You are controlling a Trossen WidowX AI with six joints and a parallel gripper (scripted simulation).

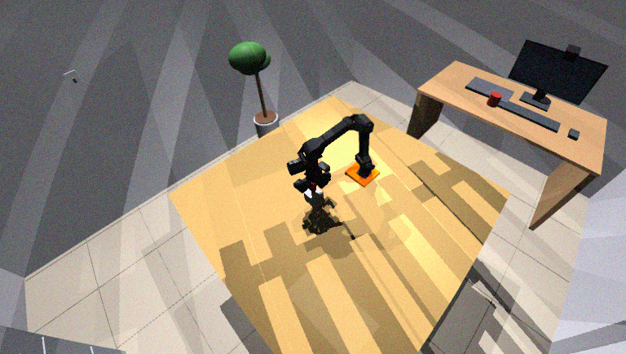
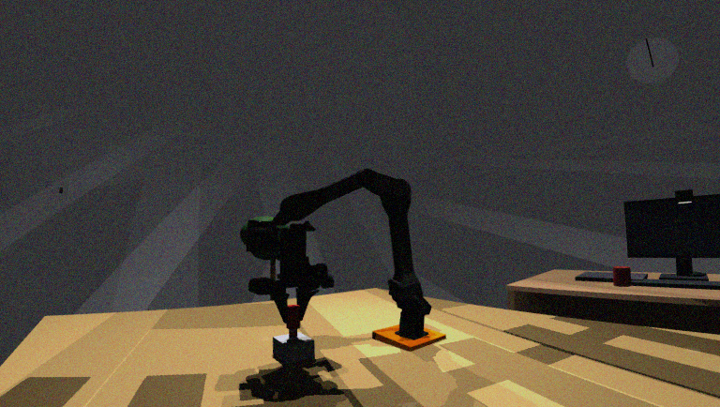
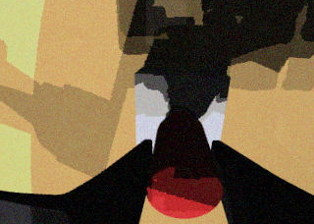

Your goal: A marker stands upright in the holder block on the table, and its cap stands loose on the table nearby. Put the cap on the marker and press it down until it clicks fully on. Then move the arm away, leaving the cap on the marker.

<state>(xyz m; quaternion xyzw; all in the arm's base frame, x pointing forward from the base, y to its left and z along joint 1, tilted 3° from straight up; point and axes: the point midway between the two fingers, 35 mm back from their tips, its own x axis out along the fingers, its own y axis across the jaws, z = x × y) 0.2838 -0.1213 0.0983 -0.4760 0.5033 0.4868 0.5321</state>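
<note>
The red cap [image 1: 313, 187] [image 2: 292, 310] [image 3: 184, 201] stands upright over the marker, its lower end close above the holder block [image 1: 308, 192] [image 2: 287, 352] [image 3: 146, 128]. The block is pale on top, with dark shadow across part of it. The marker is hidden under the cap, and I cannot tell whether the cap is fully on. My gripper [image 2: 292, 320] [image 3: 182, 146] points down with one finger on each side of the cap. The fingers stand slightly open around it, with very little room at its sides.
The arm's orange base plate [image 1: 350, 173] [image 2: 382, 336] is on the wooden table [image 1: 207, 202] [image 2: 127, 347], to the right of the block. Beyond the table are a potted plant [image 1: 248, 58] and a desk [image 1: 443, 86] [image 2: 536, 288] with a monitor and a red mug. Hard shadows cross the table.
</note>
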